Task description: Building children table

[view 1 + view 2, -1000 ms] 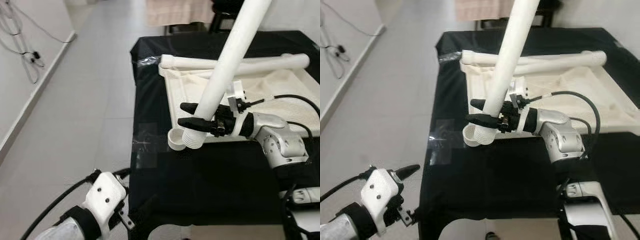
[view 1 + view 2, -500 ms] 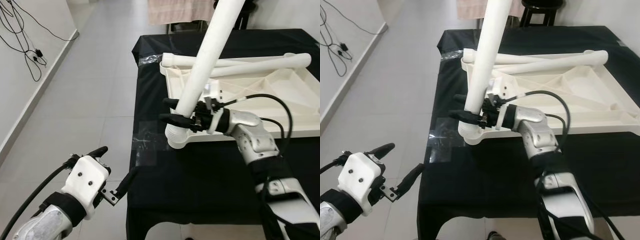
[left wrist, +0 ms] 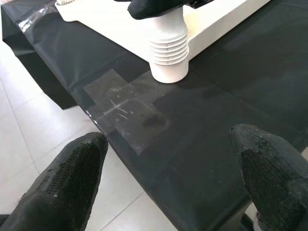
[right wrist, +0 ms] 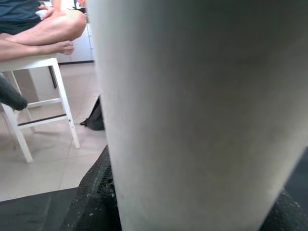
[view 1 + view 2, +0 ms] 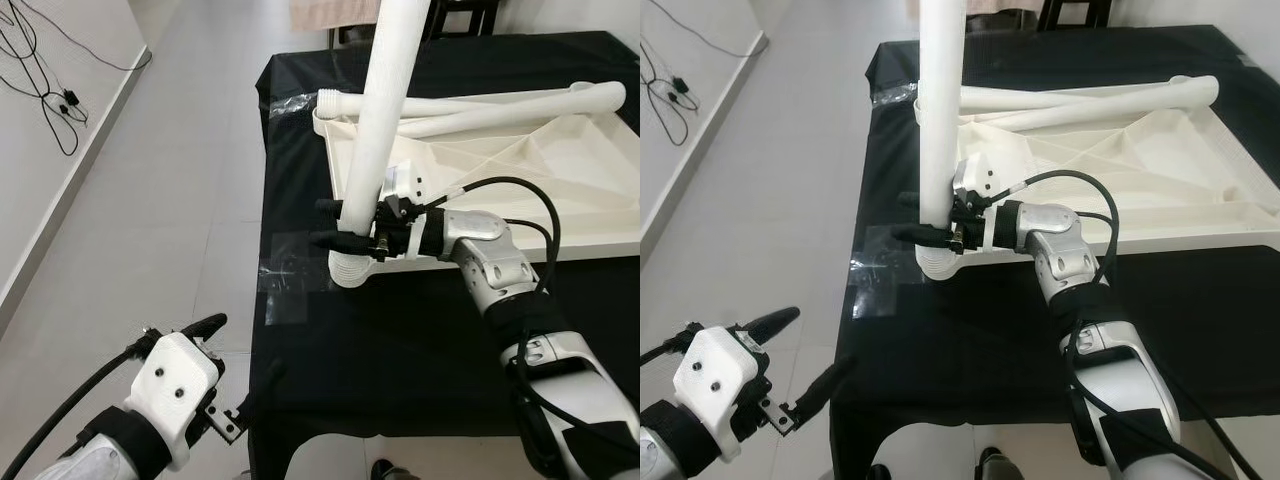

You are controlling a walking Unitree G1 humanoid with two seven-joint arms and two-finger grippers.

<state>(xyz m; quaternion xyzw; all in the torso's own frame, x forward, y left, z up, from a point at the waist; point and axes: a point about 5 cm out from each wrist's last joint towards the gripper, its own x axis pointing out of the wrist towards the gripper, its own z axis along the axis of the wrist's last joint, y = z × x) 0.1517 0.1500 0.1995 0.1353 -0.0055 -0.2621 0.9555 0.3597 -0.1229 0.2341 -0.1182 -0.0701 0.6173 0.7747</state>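
Table leg (image 5: 385, 110) upright at the overturned tabletop's (image 5: 520, 170) near corner, right gripper (image 5: 335, 225) clamped just above its threaded end. Left gripper (image 5: 225, 370) open, idle. Next, you'd likely seat and twist it in.

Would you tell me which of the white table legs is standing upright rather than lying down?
The leg held by the right pincer, ribbed end at the near-left corner of the tabletop. The other two legs lie crossed along its far edge.
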